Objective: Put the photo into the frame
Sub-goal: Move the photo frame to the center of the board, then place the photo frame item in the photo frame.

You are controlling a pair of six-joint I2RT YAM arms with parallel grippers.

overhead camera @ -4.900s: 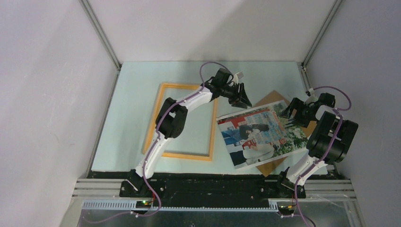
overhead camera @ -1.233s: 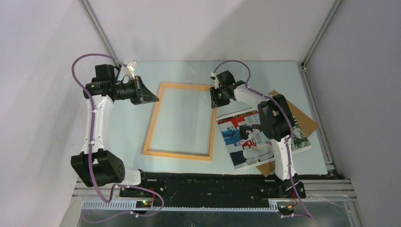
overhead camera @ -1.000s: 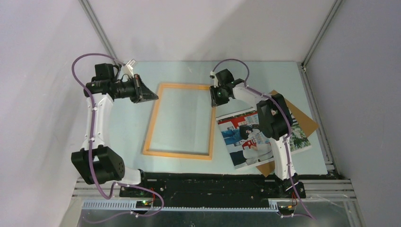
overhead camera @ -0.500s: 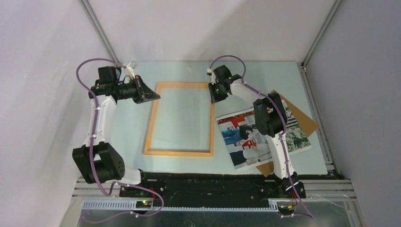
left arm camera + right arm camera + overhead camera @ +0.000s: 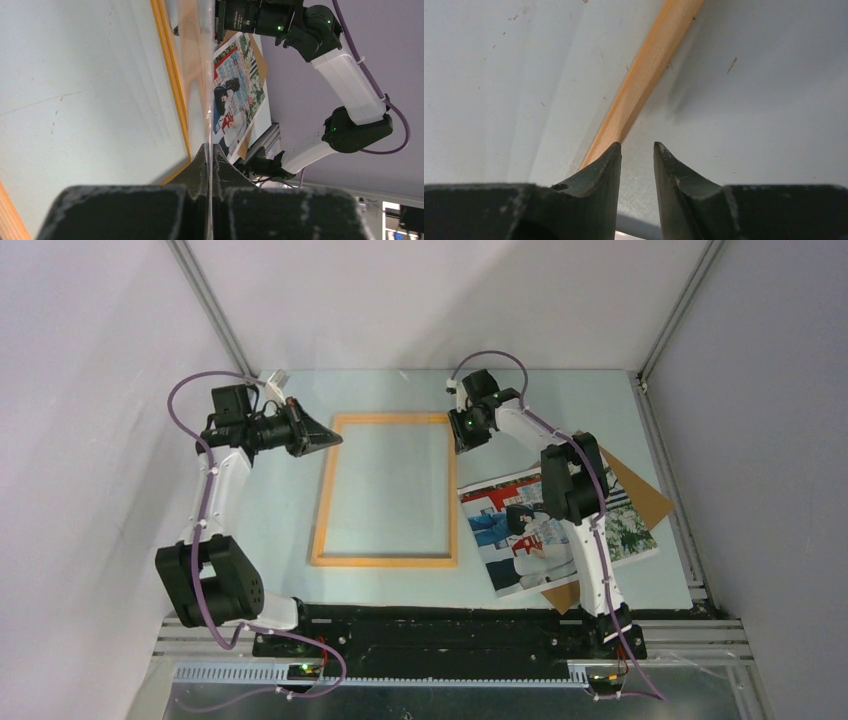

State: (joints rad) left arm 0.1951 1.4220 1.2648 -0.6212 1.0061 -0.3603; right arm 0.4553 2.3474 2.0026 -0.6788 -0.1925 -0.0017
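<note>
**Working the frame's far corners — the photo lying apart**

The left gripper (image 5: 332,438) is sitting at one far corner of the frame (image 5: 385,561). Its fingers are pressing together on what is looking like a clear pane (image 5: 207,75), seen edge-on and running straight ahead from the fingertips. The right gripper (image 5: 461,443) is sitting at the opposite far corner, its fingers parted by only a narrow gap and gripping nothing. An orange rail is starting right at one fingertip (image 5: 604,165) and running away ahead of it. The photo (image 5: 520,550) is lying well behind the right gripper, back toward that arm's base. It is resting partly on a brown backing board (image 5: 645,498) and partly on the table (image 5: 270,540).

By its looks, the photo is going to handle as light, floppy and slick, and it is likely to crease or smudge easily. A pinch on the white border is seeming safest, perhaps where the board underneath is holding an edge slightly clear of the table. The frame is appearing light but stiff and will probably slide readily, so a rail or a corner is looking like the place to take it.

The right arm is crossing over the photo in the overhead view and hiding a strip of it. The pane is raised off the frame, not seated in it — but the pictures are not showing whether the right fingertip is actually touching the rail.
</note>
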